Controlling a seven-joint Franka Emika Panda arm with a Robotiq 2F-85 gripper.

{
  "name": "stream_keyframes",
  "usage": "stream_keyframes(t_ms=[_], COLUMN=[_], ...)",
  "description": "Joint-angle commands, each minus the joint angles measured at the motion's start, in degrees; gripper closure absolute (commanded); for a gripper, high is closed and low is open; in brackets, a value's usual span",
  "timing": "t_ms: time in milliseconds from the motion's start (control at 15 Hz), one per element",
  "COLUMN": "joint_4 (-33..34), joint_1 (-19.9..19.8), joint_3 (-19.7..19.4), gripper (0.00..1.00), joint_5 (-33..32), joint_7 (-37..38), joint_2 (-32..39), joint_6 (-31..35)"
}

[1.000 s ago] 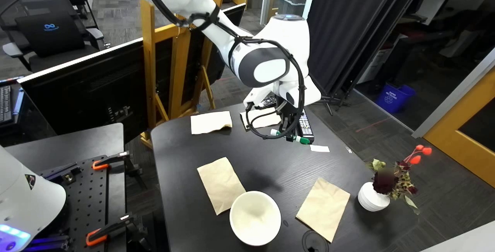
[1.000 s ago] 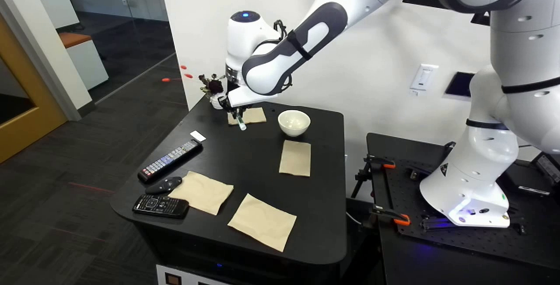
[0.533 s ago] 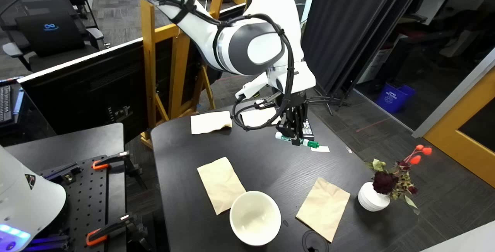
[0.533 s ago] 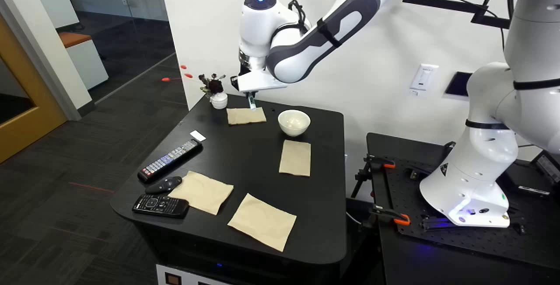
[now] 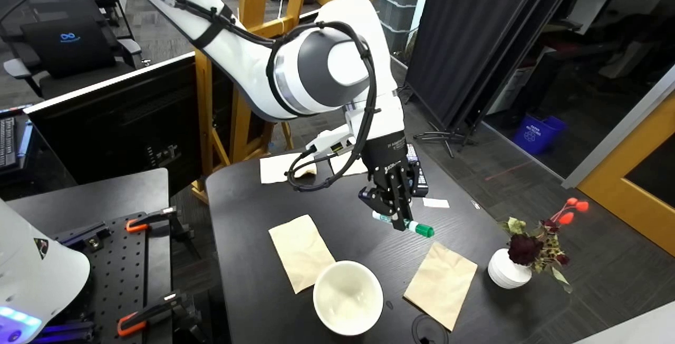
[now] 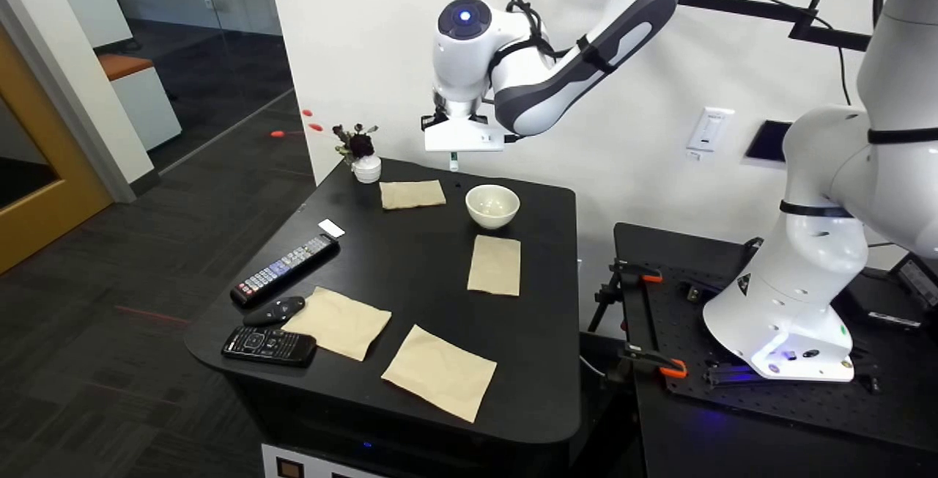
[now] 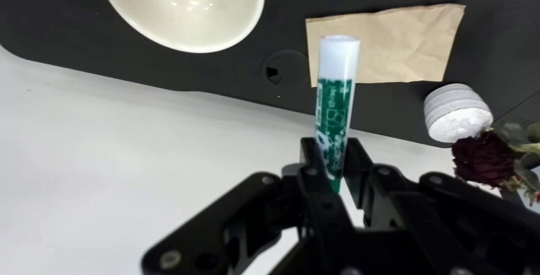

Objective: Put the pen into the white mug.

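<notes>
Presently, the black two-fingered gripper [image 7: 333,152] is clamped on the middle of the green-and-white cylindrical marker pen [image 7: 336,102], holding it crosswise above the dark, smooth worktop [image 5: 253,259]. The wide, round, glossy white mug [image 5: 348,297] stands apart, mouth upward, as insertion requires. Gripping mid-barrel presumably balances the pen and leaves both ends free.

the arm [image 6: 612,45] is outstretched from its base [image 6: 780,317], sloping down to the wrist [image 6: 462,71]; beneath, the hand [image 7: 334,156] points downward, slightly tilted, its fingers [image 7: 358,161] clamped in a pinch.
</notes>
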Motion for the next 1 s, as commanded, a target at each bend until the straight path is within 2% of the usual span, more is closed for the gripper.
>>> stream_keyframes(t_ms=[0, 467, 933], joint_4=[-3.36, -5.57, -5.80], joint_1=[-4.10, -11.00, -13.47], joint_3=[3.90, 8.67, 9.88], gripper=[0.95, 0.95, 0.95], joint_5=[-5.35, -5.52, -5.41], joint_7=[6.75, 8.77, 8.99], joint_2=[-2.86, -1.49, 1.29], joint_6=[-4.44, -8.12, -10.01])
